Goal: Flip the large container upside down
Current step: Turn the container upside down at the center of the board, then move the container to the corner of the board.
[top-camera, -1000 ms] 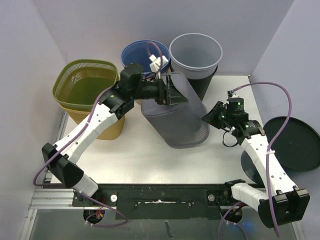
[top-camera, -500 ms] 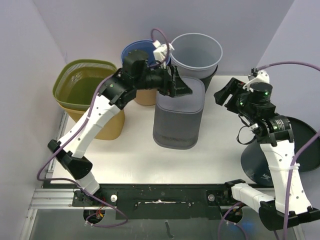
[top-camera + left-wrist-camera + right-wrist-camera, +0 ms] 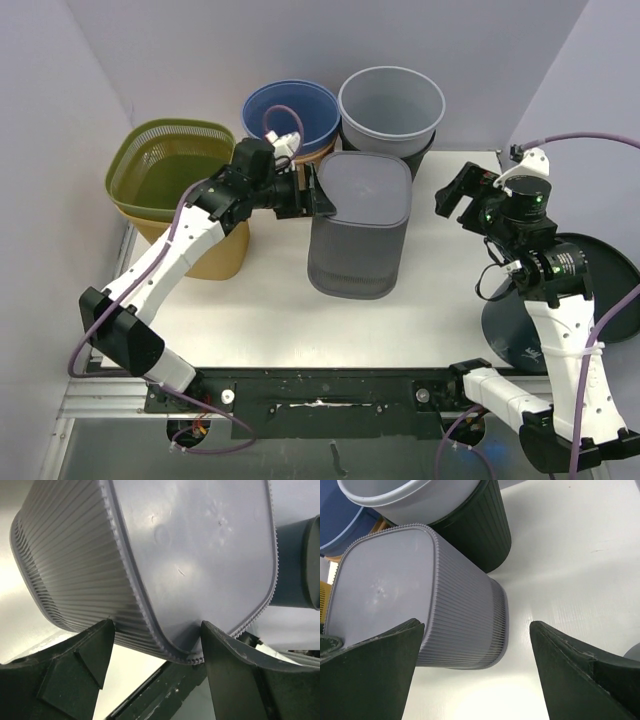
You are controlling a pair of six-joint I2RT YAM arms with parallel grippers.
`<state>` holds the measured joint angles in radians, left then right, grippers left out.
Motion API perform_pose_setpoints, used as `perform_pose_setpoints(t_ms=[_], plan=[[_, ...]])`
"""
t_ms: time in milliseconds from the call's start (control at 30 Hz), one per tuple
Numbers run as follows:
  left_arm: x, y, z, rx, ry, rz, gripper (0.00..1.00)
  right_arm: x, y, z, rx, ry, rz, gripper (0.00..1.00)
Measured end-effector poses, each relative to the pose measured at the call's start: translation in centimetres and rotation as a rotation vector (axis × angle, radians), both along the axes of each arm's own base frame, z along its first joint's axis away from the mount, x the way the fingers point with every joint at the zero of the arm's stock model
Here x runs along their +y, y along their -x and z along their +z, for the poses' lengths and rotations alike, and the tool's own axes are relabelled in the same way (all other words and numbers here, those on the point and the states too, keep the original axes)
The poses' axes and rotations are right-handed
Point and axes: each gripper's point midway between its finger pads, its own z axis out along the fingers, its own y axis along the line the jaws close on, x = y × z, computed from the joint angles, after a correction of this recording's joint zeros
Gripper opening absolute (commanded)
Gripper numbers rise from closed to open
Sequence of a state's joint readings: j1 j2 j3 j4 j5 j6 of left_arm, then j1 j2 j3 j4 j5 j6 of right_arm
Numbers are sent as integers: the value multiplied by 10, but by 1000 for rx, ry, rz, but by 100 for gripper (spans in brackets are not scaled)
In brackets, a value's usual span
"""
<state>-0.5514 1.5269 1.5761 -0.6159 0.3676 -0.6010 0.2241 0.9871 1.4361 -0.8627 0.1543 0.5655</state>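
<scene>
Standing mouth-down on the table (image 3: pixel 290 325), the container (image 3: pixel 358 225) shows its flat base to the ceiling. It is a tall grey bin with rounded corners. Fine upright ribs run all round its walls, and a toothed edge frames the smooth base, which has a few small scuffs and a faint moulding mark in the middle. Its lip sits flush on the white surface, and the body flares slightly towards that lip. It stands near the middle of the table, just in front of a pale grey bin (image 3: pixel 391 100) nested in a dark ribbed one (image 3: pixel 412 165), with a blue bin (image 3: pixel 290 112) to the back left and an olive mesh basket (image 3: pixel 170 165) further left.

The left gripper (image 3: pixel 322 197) is at the base's front left corner with its jaws spread wide. The corner sits between the fingers (image 3: pixel 82 662), and I cannot tell whether they touch it. The right gripper (image 3: pixel 460 196) hangs well to the right of the container, jaws spread, holding nothing.
</scene>
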Motion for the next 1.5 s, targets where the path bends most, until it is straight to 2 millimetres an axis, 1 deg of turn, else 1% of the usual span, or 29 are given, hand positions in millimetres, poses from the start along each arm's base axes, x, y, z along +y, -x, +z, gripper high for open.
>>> perform_pose_setpoints(t_ms=[33, 133, 233, 333, 400, 433, 500, 567, 633, 700, 767, 833, 867, 900, 967, 1033, 1133, 1233, 1400, 1500], plan=[[-6, 5, -6, 19, 0, -13, 68, -1, 0, 0, 1, 4, -3, 91], [-31, 14, -5, 8, 17, -67, 68, -3, 0, 3, 1, 18, -8, 92], [-74, 22, -3, -2, 24, -150, 68, -5, 2, 13, -19, 28, -10, 92], [-130, 23, 1, -38, 49, -245, 67, -9, 8, 26, -51, 38, -18, 92], [-170, 25, 4, -66, 78, -323, 67, -14, 14, 33, -68, 44, -33, 92], [-187, 27, 4, -81, 87, -358, 67, -17, 18, 36, -74, 46, -41, 92], [-210, 31, 7, -116, 96, -417, 67, -21, 25, 40, -83, 48, -55, 92], [-219, 38, 10, -143, 94, -458, 67, -23, 30, 41, -87, 50, -62, 92], [-216, 47, 12, -153, 88, -490, 67, -24, 34, 41, -87, 51, -61, 91], [-201, 50, 12, -151, 80, -488, 67, -24, 37, 42, -92, 56, -50, 91], [-169, 49, 13, -131, 69, -454, 68, -19, 37, 39, -81, 66, -14, 91], [-134, 39, 18, -136, 69, -391, 68, -10, 37, 33, -54, 76, 52, 91], [-116, 34, 23, -142, 72, -355, 68, -2, 38, 26, -27, 81, 106, 90], [-101, 29, 27, -150, 74, -318, 68, 2, 37, 21, -7, 85, 131, 90], [-64, 18, 37, -172, 89, -230, 68, 13, 38, 2, 54, 93, 207, 91], [-36, 14, 47, -198, 108, -164, 68, 22, 41, -20, 119, 93, 261, 91], [-16, 13, 55, -213, 119, -121, 68, 28, 38, -44, 183, 103, 300, 91], [-10, 10, 55, -217, 120, -106, 68, 28, 33, -44, 178, 108, 297, 91], [-10, 11, 45, -196, 109, -106, 68, 20, 24, -45, 190, 139, 244, 91], [-10, 11, 43, -192, 106, -105, 68, 23, 26, -43, 186, 135, 262, 93]])
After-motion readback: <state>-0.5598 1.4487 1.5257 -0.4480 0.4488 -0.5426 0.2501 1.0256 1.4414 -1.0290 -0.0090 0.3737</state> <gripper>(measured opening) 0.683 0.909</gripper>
